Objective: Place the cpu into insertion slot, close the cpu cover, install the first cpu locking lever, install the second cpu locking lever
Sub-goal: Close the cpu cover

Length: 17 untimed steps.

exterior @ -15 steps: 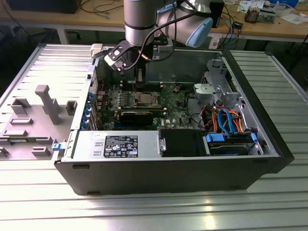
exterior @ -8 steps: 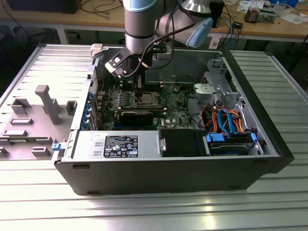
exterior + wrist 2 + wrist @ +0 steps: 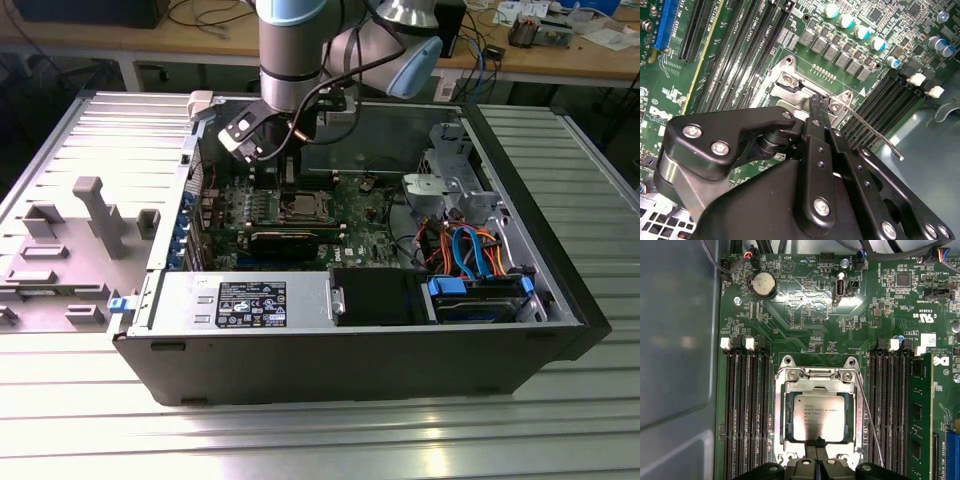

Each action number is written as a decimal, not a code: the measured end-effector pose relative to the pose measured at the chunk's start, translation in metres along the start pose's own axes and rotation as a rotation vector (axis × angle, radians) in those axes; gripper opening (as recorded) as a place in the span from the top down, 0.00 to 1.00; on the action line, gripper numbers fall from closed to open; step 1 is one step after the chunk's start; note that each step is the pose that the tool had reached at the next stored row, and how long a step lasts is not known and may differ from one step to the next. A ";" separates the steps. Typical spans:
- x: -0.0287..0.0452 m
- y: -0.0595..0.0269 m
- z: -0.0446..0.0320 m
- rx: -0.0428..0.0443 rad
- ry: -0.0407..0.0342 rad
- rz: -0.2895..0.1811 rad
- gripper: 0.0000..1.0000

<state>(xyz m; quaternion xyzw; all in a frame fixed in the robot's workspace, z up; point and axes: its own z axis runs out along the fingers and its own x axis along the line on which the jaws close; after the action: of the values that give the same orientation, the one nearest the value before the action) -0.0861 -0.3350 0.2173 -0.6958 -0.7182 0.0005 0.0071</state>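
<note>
Exterior view: open computer case (image 3: 350,365) lying on a ridged metal desk (image 3: 300,445), green circuit board (image 3: 365,215) exposed inside. Arm (image 3: 295,50) straight down from above, hand (image 3: 289,190) lowered to the board at the left edge of the insertion slot. Pale square of the cpu (image 3: 300,207) just to the right of the hand. Grey power supply (image 3: 240,300) along the near wall. Drive cage (image 3: 450,180) and blue and orange cables (image 3: 478,250) toward the exterior view's right. Grey moulded tray (image 3: 60,250) on the desk at the exterior view's left.

First wrist view: cpu (image 3: 818,416) flat and square in the insertion slot (image 3: 788,412), silvery top up. cpu cover (image 3: 815,381) down over it, framing the chip's edges, the metal top showing through the window. Hand (image 3: 818,444) closed, fingers side by side with nothing seen between them, tips resting on the cover's edge. Thin wire locking lever (image 3: 867,415) along one side of the socket, between it and a bank of memory slots (image 3: 890,410). Coin battery (image 3: 763,285) well apart on the board.

Second wrist view: black fingers (image 3: 816,150) pressed together, hand (image 3: 817,106) down on the socket's silver frame, near a screw. Locking lever (image 3: 880,136) slanting away from the socket, its free end out past the memory slots. Row of capacitors (image 3: 855,30) beyond.
</note>
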 end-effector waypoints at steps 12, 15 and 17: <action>-0.0002 0.0120 -0.0103 -0.0001 -0.0007 0.000 0.89; -0.0003 0.0120 -0.0106 0.0000 -0.0008 0.000 0.89; -0.0004 0.0157 -0.0108 0.0001 -0.0009 0.000 0.89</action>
<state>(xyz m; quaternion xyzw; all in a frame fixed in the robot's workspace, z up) -0.0702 -0.3350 0.2279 -0.6958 -0.7182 0.0009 0.0068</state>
